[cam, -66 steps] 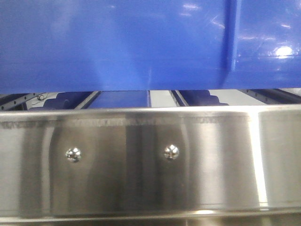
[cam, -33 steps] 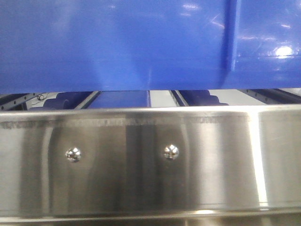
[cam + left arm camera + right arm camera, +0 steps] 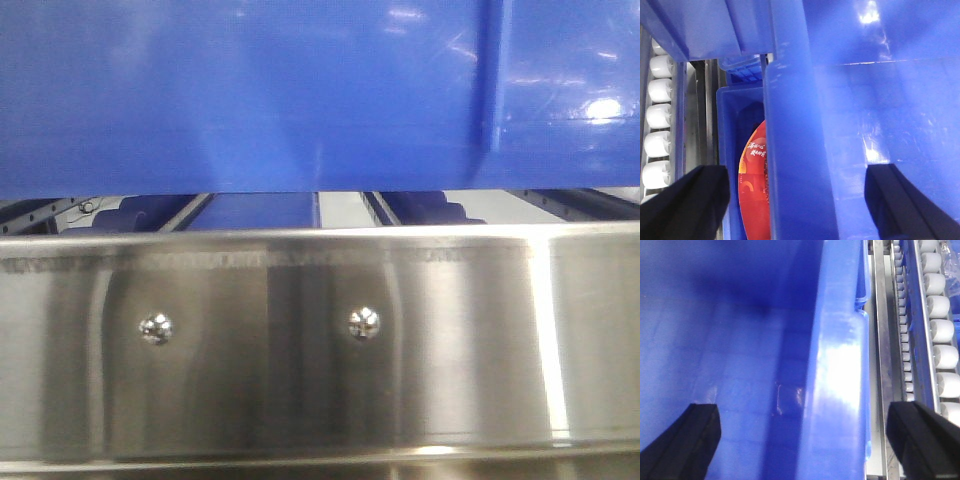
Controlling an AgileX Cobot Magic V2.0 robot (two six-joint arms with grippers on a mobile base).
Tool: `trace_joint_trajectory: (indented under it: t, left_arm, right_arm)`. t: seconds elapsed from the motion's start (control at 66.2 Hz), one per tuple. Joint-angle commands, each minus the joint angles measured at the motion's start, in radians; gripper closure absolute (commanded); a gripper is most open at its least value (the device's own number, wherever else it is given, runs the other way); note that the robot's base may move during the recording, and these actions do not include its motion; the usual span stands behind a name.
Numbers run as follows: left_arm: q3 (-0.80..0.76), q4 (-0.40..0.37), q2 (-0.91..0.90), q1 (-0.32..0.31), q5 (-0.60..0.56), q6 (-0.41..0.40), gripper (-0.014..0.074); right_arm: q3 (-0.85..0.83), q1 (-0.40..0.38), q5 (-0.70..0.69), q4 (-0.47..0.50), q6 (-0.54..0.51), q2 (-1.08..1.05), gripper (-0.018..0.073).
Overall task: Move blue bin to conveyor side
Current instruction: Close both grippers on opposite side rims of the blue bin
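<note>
The left gripper (image 3: 795, 207) had its jaws spread wide, astride a wall of the blue bin (image 3: 795, 150). White rollers (image 3: 657, 125) ran outside its left finger; between the jaws, left of that wall, a red packet (image 3: 754, 195) lay in a second bin (image 3: 726, 150). The right gripper (image 3: 805, 445) was spread likewise over the bin's rim, rollers beyond its right finger. Seen from the front, the bin stood just above a steel rail (image 3: 300, 340).
</note>
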Motion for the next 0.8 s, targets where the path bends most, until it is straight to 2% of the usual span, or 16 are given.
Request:
trace_joint_trajectory:
  t: [0.0, 0.393, 0.574, 0.786]
  left_arm:
    - [-0.006, -0.012, -0.002, 0.002, -0.015, 0.000, 0.0141]
    - [-0.006, -0.014, -0.002, 0.002, -0.003, -0.004, 0.0142]
    - [-0.006, -0.014, -0.002, 0.002, -0.003, -0.034, 0.0142]
    - [-0.006, -0.007, -0.002, -0.018, -0.003, -0.033, 0.0142]
  right_arm:
    - [-0.006, 0.001, -0.011, -0.016, 0.004, -0.002, 0.0001]
    - [-0.006, 0.001, -0.011, -0.016, 0.004, -0.002, 0.0001]
    - [-0.006, 0.001, -0.011, -0.016, 0.029, -0.002, 0.0001]
    - [-0.006, 0.001, -0.011, -0.016, 0.031, -0.002, 0.0001]
